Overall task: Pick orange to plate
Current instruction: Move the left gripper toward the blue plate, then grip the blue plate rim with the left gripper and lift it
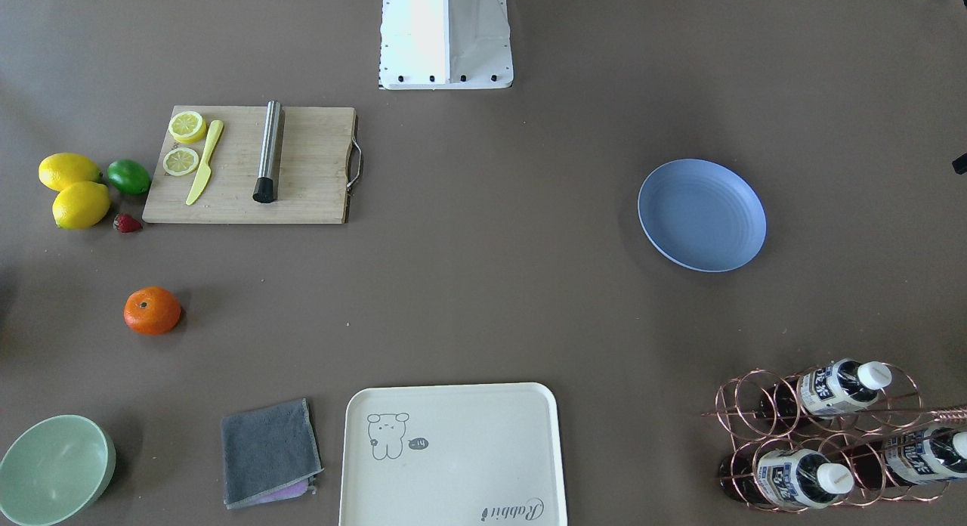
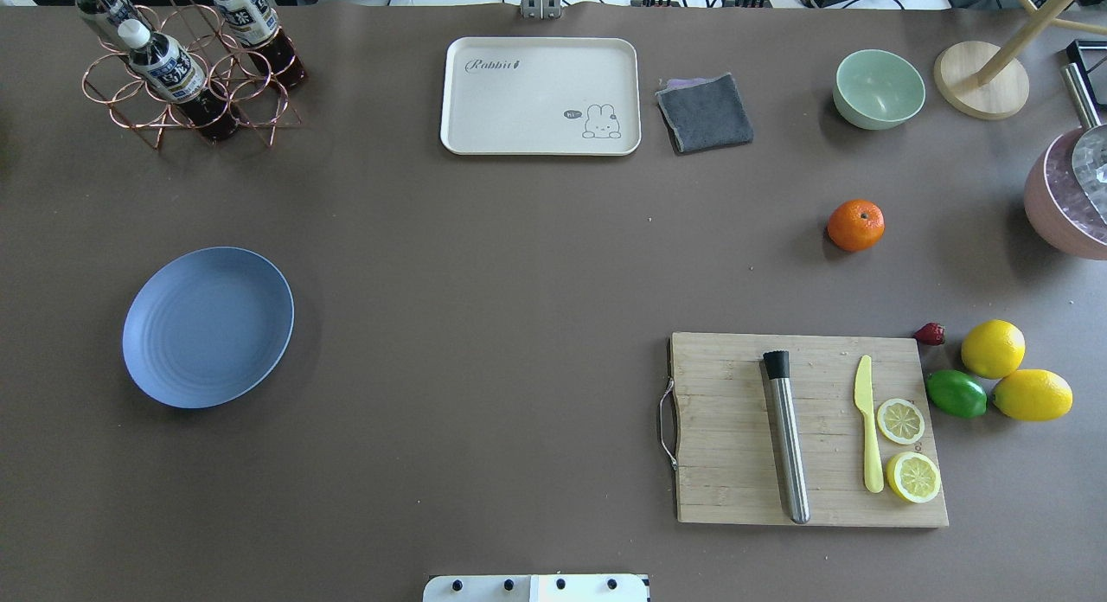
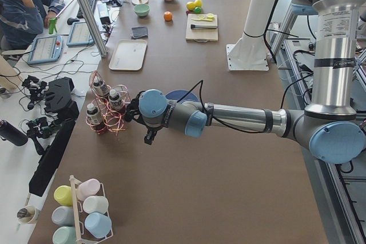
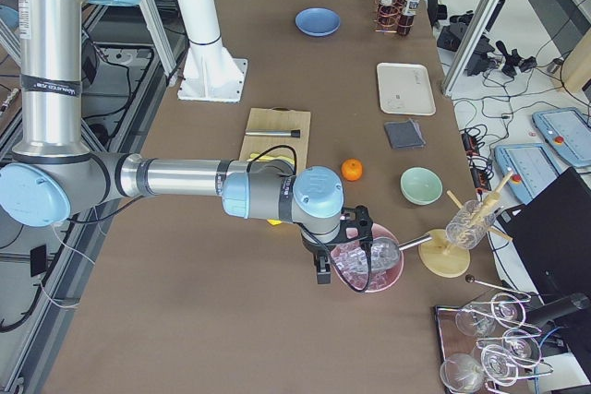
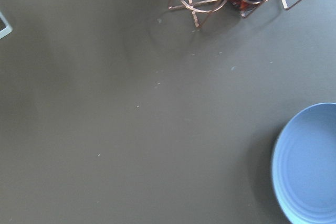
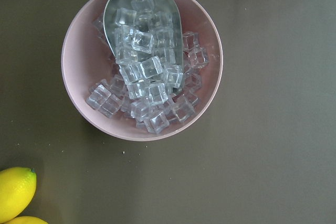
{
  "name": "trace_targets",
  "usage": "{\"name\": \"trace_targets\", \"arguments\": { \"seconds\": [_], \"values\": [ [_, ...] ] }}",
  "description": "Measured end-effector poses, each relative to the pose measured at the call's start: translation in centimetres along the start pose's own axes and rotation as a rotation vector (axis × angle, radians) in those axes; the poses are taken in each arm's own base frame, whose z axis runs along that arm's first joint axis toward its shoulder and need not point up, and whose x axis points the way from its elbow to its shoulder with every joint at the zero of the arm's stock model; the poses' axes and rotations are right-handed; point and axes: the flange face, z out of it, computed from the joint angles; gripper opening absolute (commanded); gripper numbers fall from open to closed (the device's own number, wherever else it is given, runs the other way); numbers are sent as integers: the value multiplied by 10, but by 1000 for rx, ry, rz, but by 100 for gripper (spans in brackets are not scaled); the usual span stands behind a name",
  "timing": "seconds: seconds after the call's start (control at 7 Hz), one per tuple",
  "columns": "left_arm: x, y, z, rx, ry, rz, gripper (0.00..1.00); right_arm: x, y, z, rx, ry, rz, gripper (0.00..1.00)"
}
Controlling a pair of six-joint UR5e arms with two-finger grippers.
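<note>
The orange (image 1: 152, 310) lies alone on the brown table, between the cutting board and the pale-green bowl; it also shows in the overhead view (image 2: 855, 225). The blue plate (image 1: 701, 215) sits bare on the table's other half (image 2: 207, 326), its edge visible in the left wrist view (image 5: 310, 166). My left gripper (image 3: 150, 136) hangs above the table near the plate and the bottle rack. Over the pink ice bowl, not far from the orange (image 4: 352, 170), hovers my right gripper (image 4: 323, 271). Both grippers show only in the side views, and both are open.
A wooden cutting board (image 2: 809, 429) holds a steel muddler, a yellow knife and lemon slices. Beside it lie two lemons (image 2: 993, 349), a lime and a strawberry. Along the far edge stand a green bowl (image 2: 879, 88), grey cloth, cream tray (image 2: 540, 96) and copper bottle rack (image 2: 186, 74). A pink ice bowl (image 6: 142, 59) stands at the right end.
</note>
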Motion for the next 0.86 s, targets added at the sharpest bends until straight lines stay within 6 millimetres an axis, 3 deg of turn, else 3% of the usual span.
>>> {"name": "trace_targets", "arguments": {
  "seconds": [0.14,0.29,0.57,0.86],
  "values": [
    [3,1,4,12,-5,-66,98,-6,-1,-1,13,-6,-18,100],
    [3,10,23,17,-55,-99,98,-14,-3,1,22,-10,-22,100],
    [17,40,97,43,-131,-110,98,-41,-12,13,27,-21,40,100],
    [44,73,184,75,-72,-143,98,-68,-22,28,32,-25,83,100]
  ]
}}
